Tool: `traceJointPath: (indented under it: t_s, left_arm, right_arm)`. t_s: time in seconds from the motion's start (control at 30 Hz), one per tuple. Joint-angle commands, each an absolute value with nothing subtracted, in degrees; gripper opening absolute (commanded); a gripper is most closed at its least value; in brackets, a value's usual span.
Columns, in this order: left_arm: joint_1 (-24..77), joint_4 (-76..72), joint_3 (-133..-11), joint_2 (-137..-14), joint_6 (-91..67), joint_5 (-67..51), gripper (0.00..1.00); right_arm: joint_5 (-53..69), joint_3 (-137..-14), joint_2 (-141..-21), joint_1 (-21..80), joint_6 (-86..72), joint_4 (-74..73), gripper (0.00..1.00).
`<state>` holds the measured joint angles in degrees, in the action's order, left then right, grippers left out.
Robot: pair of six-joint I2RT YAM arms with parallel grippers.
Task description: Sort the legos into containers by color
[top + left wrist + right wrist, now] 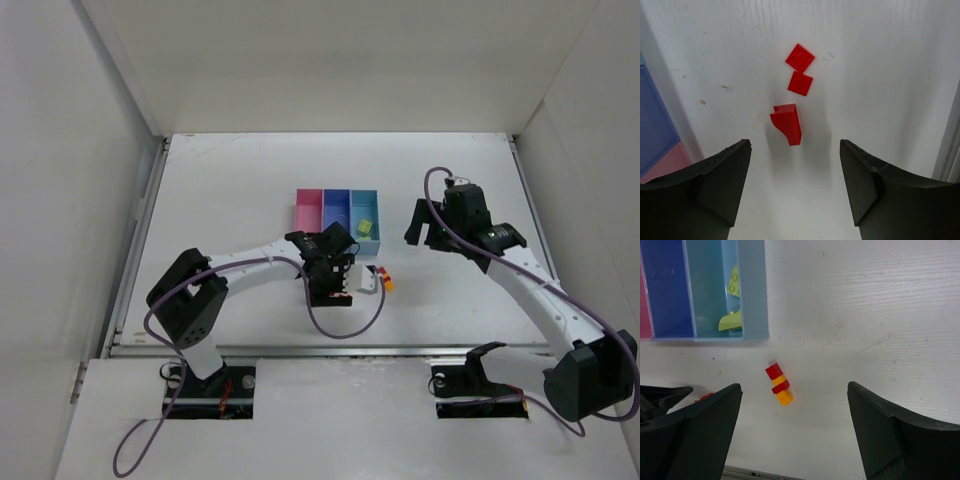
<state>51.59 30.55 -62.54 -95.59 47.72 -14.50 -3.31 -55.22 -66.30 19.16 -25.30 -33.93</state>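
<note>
Three joined bins stand mid-table: pink (310, 210), medium blue (337, 210), light blue (366, 203). Two yellow-green legos (732, 282) lie in the light blue bin (752, 290). In the left wrist view three red legos lie on the table: two flat squares (800, 58) and a curved brick (787, 124). My left gripper (795, 146) is open and empty, just short of the curved brick. A small stack of red and orange-yellow legos (779, 385) lies in front of the bins. My right gripper (795, 386) is open and empty behind it and to its right.
The left gripper (345, 280) sits just in front of the bins, the stack (385, 279) at its right. The right gripper (430, 232) hovers to the right of the bins. White walls enclose the table; a metal rail (330, 350) runs along its near edge.
</note>
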Motion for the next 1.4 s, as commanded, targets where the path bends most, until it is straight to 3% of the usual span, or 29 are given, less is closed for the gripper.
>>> traceJointPath:
  t_s: [0.0,0.13,0.67,0.77,0.8,0.93,1.23,1.37]
  left_arm:
    - [51.9,28.1,-63.0,-94.8,48.6,-16.1,0.69]
    - [52.9,26.3,-63.7,-97.4,44.7,-15.6,0.59]
    - [53.6,20.6,-58.2,-98.4,43.6,-8.8,0.46]
    - [53.6,20.0,-57.4,-98.4,43.0,-8.8,0.34]
    - [53.6,20.0,-57.4,-98.4,43.0,-8.8,0.23]
    - [53.6,23.7,-59.6,-99.7,41.1,-10.5,0.0]
    - [52.5,32.1,-67.9,-90.9,37.4,-8.1,0.0]
    - [49.0,35.7,-78.8,-85.4,34.7,-15.5,0.0]
  right_arm:
    - [-2.1,-54.3,-65.4,19.4,-24.9,-31.7,0.92]
    - [-2.1,-53.8,-65.4,19.4,-24.9,-31.1,0.92]
    - [-2.1,-52.7,-65.4,19.4,-23.8,-30.6,0.93]
    - [-2.1,-52.2,-64.9,19.4,-23.8,-30.1,0.93]
    - [-2.1,-52.2,-64.9,19.4,-23.8,-30.1,0.93]
    - [-2.1,-52.2,-65.4,19.4,-23.8,-30.1,0.93]
    - [-1.5,-52.2,-64.9,19.4,-23.8,-29.5,0.94]
    - [0.4,-52.2,-66.0,19.4,-24.3,-28.3,0.94]
